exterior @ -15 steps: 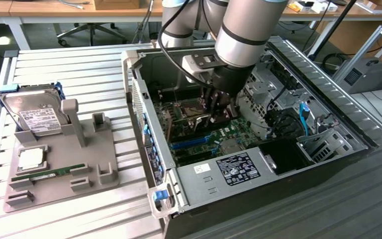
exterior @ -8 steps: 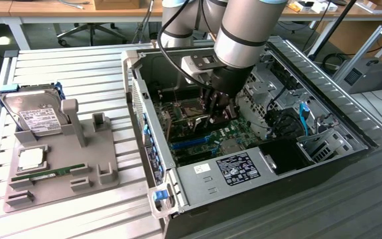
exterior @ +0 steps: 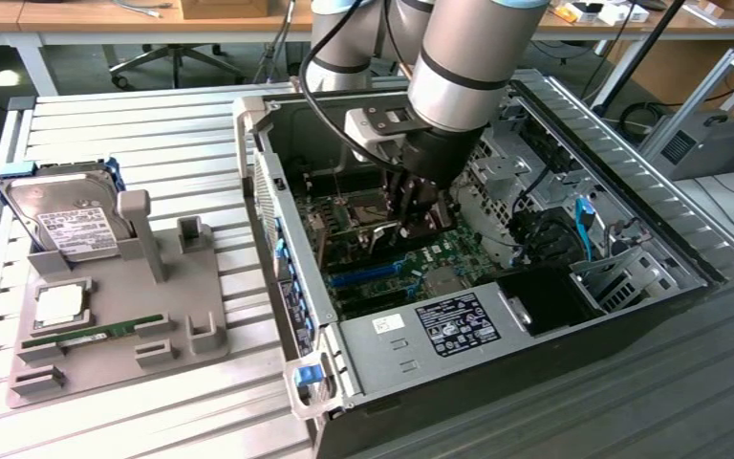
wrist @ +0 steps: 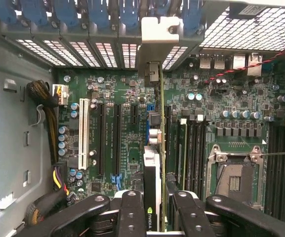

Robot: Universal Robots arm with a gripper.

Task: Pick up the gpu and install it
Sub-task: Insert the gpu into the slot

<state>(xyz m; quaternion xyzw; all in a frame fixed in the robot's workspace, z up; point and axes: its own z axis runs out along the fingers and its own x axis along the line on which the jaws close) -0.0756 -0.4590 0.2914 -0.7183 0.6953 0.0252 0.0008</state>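
In the wrist view the gpu [wrist: 152, 163] is seen edge-on, a thin card with a black cooler and a green logo near my fingers. Its silver end bracket [wrist: 157, 37] reaches up to the rear slot openings of the case. My gripper [wrist: 156, 200] is shut on the card, with one black finger [wrist: 131, 212] on each side of it. The card stands upright over the green motherboard [wrist: 127, 98], in line with the black expansion slots [wrist: 117, 138]. In the exterior view my gripper [exterior: 420, 218] is lowered inside the open computer case [exterior: 469, 325].
On the exterior view's left a grey fixture [exterior: 112, 316] holds a silver hard drive [exterior: 68, 215], a processor chip [exterior: 58, 304] and a green memory stick [exterior: 93, 333]. Inside the case are an open CPU socket [wrist: 236, 180], a white slot [wrist: 84, 133] and cable bundles [wrist: 46, 108].
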